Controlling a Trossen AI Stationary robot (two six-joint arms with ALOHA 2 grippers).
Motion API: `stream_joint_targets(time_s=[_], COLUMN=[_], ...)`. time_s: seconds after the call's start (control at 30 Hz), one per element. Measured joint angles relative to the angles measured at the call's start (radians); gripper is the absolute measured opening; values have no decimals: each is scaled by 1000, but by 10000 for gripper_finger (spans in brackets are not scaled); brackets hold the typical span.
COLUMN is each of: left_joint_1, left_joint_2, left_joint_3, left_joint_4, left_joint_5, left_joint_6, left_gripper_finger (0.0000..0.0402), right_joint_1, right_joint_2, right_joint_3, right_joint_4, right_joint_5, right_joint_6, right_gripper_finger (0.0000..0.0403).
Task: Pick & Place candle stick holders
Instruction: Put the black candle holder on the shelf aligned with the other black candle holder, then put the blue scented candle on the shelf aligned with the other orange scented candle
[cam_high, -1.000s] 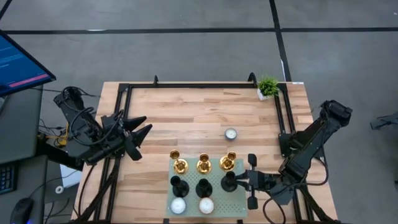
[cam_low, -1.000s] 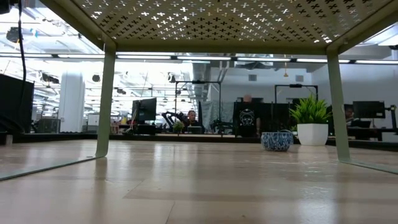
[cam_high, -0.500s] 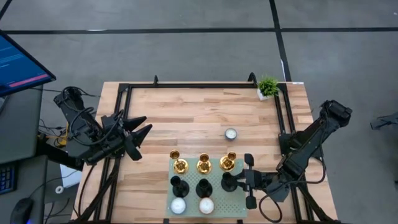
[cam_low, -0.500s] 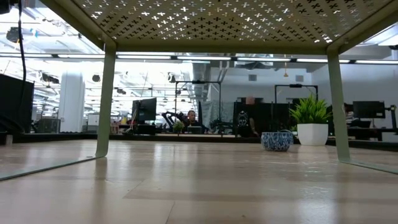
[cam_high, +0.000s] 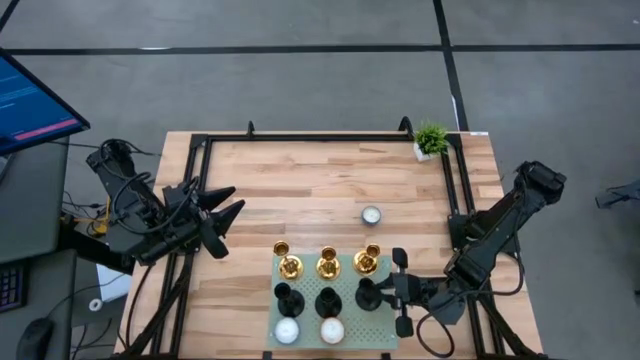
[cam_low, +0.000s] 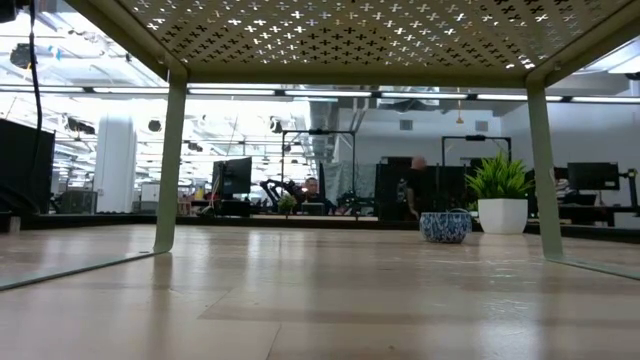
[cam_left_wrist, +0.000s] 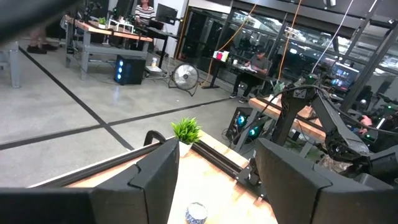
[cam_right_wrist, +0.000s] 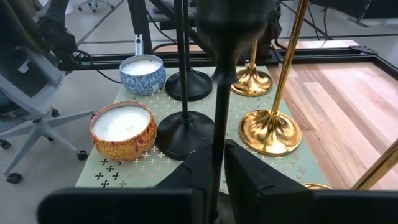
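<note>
At lower right of the overhead frame, my right gripper (cam_high: 381, 291) clasps the slim matte black candle stick holder (cam_right_wrist: 219, 93) on the perforated green tray (cam_high: 346, 338). My left gripper (cam_high: 229, 213) waits spread at left.

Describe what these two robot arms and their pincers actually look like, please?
Both arms are dark, near-black jointed segments mounted at opposite table edges. The left arm carries loose bundles of black cable around its base; the right arm looks slimmer, with cable looping under its wrist. The left gripper ends in two pointed, wedge-shaped black fingers. The right gripper has flat, blocky matte-black fingers.
</note>
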Motion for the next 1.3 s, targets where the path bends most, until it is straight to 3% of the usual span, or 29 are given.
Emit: stream_joint_targets(time_s=[0.33,0.7,0.9,1.07,1.3], left_joint_1=[0,0,0,0,0], left_joint_2=[0,0,0,0,0], left_joint_3=[0,0,0,0,0], left_joint_4=[0,0,0,0,0], left_joint_5=[0,0,0,0,0], left_joint_6=[0,0,0,0,1], left_gripper_finger=[212,212,212,212,212], right_joint_1=[-6,4,17,8,-142], right_joint_2=[0,-69,-213,-333,-362], right_joint_3=[0,0,0,0,-32], right_joint_4=[-24,-82,-348,-684,-900], right_joint_5=[2,1,-49,-13,-37], right_joint_6=[-6,75,344,573,547], right_gripper_finger=[107,244,255,255,282])
